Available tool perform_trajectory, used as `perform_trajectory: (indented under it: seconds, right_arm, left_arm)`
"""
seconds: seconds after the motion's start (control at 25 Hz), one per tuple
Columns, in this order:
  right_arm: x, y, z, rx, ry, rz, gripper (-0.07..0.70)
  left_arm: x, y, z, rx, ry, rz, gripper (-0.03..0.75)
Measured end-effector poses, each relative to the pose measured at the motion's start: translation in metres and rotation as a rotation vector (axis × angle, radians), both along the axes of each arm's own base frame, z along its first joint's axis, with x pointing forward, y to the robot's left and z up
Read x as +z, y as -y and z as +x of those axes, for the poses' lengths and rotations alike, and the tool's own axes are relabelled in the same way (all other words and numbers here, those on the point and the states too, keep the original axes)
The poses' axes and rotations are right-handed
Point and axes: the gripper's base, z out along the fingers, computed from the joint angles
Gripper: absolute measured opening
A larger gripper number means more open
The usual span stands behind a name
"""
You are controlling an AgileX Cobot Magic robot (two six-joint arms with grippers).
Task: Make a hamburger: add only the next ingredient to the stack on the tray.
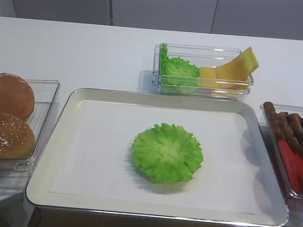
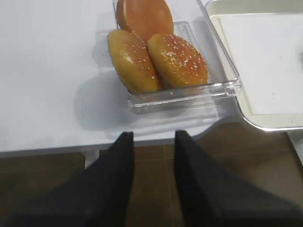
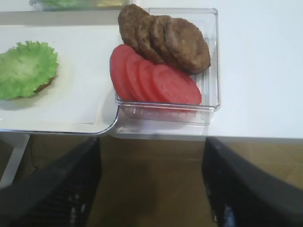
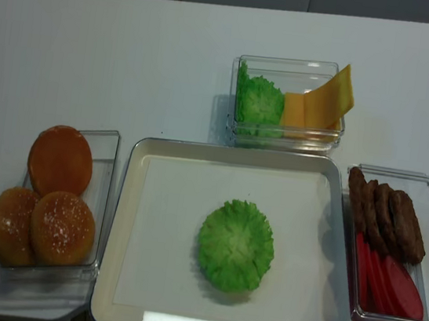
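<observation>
A frilly green lettuce leaf (image 1: 167,151) (image 4: 235,245) lies in the middle of the silver tray (image 1: 166,97) on its white liner. In the right wrist view, a brown rim of the bun base (image 3: 46,84) peeks out under the lettuce leaf (image 3: 26,68); elsewhere the leaf hides the stack. My right gripper (image 3: 151,161) hangs open and holds nothing, off the table's front edge below the tray's corner. My left gripper (image 2: 154,138) also sits off the front edge, its fingers apart with only floor between them. Neither gripper shows in the exterior views.
A clear box with domed bun tops (image 1: 6,115) (image 2: 156,56) stands left of the tray. Behind the tray is a box of lettuce and yellow cheese slices (image 1: 204,70). At the right, a box holds brown patties and red tomato slices (image 3: 165,61) (image 4: 387,231).
</observation>
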Motion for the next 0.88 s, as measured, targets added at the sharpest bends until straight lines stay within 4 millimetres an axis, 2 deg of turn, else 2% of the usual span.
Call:
perform_trajectory:
  seconds: [0.2, 0.48, 0.88]
  right_arm:
    - [-0.003, 0.004, -0.008, -0.020, 0.044, -0.025, 0.501]
    - [-0.023, 0.002, 0.002, -0.014, -0.026, -0.027, 0.501]
    - [-0.025, 0.004, 0.012, -0.041, 0.049, -0.040, 0.501]
  left_arm:
    - [0.000, 0.000, 0.000, 0.000, 0.000, 0.000, 0.216]
    - [0.000, 0.000, 0.000, 0.000, 0.000, 0.000, 0.216]
    - [0.000, 0.000, 0.000, 0.000, 0.000, 0.000, 0.216]
